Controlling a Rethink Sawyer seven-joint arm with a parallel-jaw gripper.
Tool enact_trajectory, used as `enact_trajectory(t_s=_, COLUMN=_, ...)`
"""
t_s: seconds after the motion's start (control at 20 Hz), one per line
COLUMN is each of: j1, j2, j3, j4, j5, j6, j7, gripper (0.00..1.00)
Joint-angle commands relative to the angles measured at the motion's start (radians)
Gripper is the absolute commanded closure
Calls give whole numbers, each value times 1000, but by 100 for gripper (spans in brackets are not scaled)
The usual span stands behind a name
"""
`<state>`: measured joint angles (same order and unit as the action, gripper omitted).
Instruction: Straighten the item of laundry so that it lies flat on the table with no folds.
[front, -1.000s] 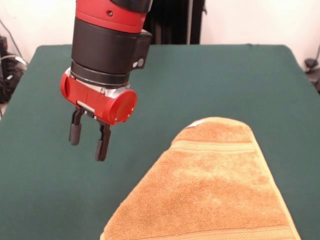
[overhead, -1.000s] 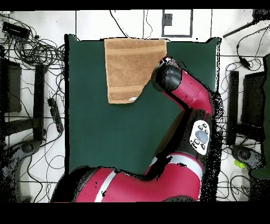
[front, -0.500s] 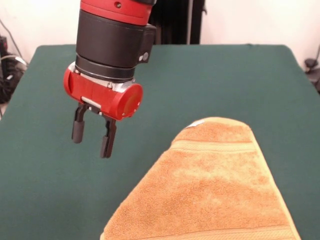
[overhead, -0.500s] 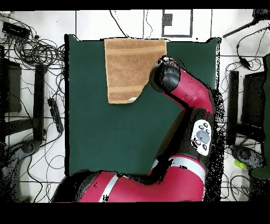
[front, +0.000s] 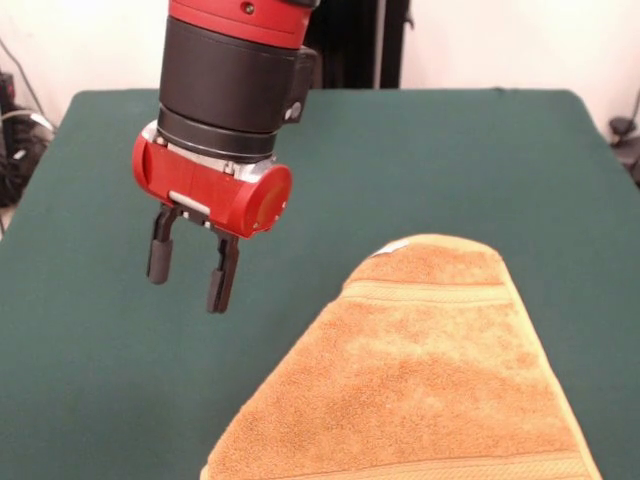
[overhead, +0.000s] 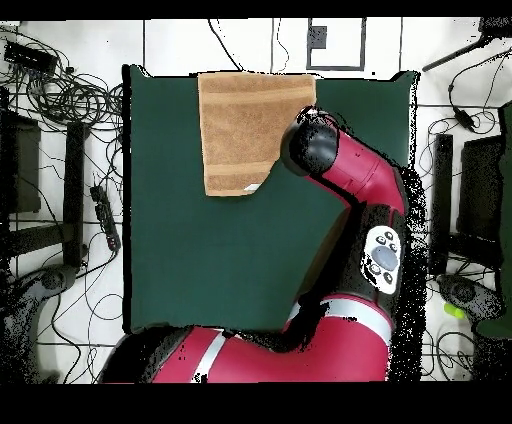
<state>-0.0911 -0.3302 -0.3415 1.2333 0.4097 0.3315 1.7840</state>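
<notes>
A: The towel (front: 420, 380) — where was it, and had it changed?

B: It lay at the table's (front: 450, 150) near edge in the front view, exactly as a second before, one corner folded diagonally so a white tag (front: 392, 246) showed.

A: And the gripper (front: 187, 272)?

B: It had drifted slightly toward the towel, hanging above the cloth with its fingers (front: 219, 277) spread apart, holding nothing.

A: Room to move?

B: Bare green cloth stretched on one side of the gripper. Overhead, the towel (overhead: 250, 125) touched the table's (overhead: 170, 230) top edge, beside the arm (overhead: 345, 170).
</notes>
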Motion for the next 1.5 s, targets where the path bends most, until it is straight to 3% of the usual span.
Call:
enact_trajectory(t_s=0.05, j1=1, j2=25, j3=150, j4=71, j5=-25, j6=45, j7=115, gripper=0)
enact_trajectory(t_s=1.5, j1=5, j2=45, j3=146, j4=52, j5=-44, j6=33, j7=136, gripper=0)
